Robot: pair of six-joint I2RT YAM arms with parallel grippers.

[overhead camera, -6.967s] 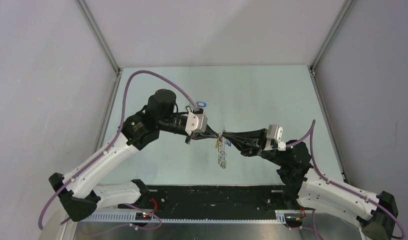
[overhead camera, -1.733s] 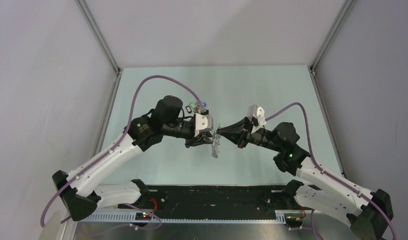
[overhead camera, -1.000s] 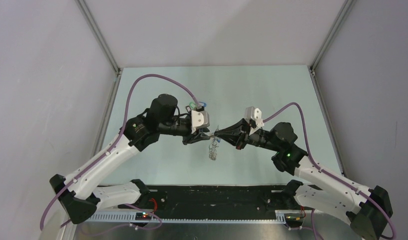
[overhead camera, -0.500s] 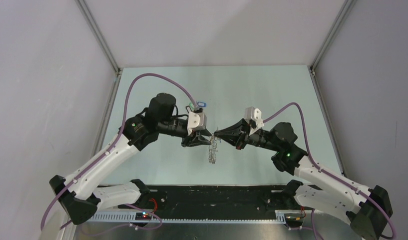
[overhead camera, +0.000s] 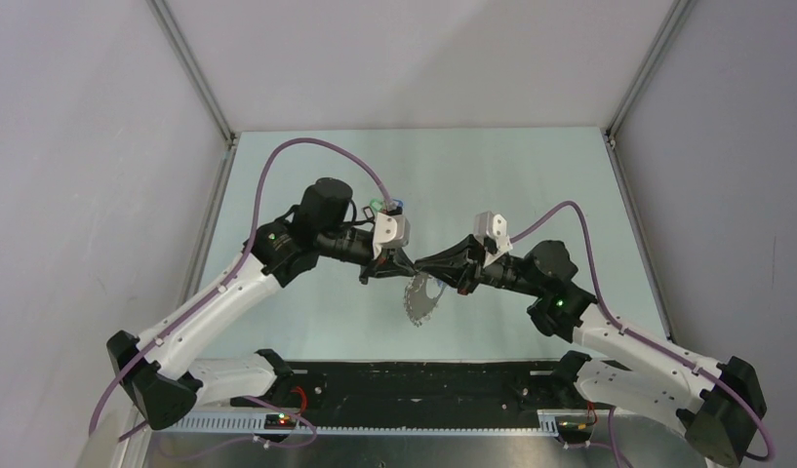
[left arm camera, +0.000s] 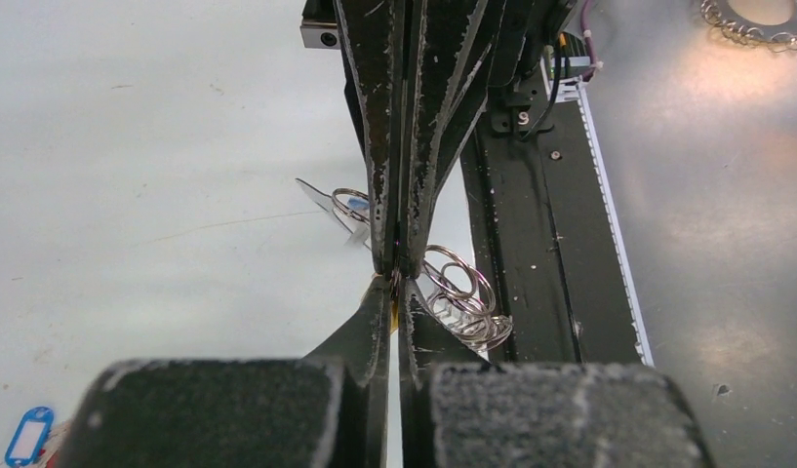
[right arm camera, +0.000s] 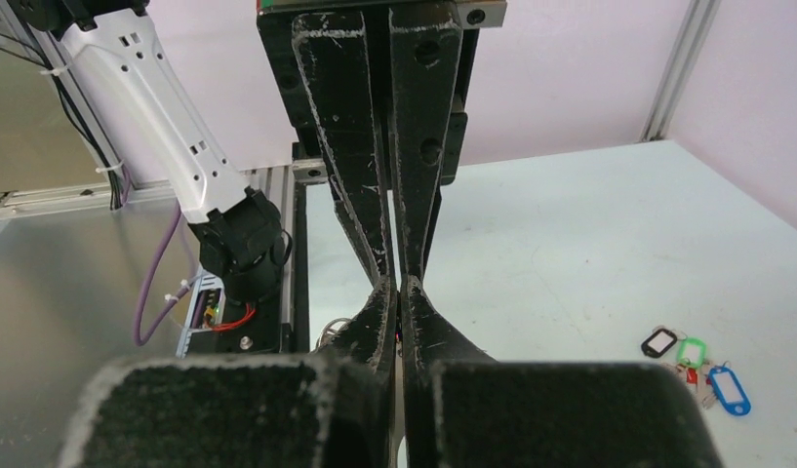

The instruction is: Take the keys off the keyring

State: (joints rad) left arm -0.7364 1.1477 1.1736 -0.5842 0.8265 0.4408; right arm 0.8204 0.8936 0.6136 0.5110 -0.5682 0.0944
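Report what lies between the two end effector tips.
No gap: top view shows left end effector and right end effector tip to tip; left wrist view shows a brass-coloured key and small rings of the keyring at that junction.

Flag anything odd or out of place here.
Nothing damaged or spilled. The keyring hangs tilted in mid-air below the left gripper and right gripper, both shut tip to tip. Loose tagged keys lie in a small heap on the table.
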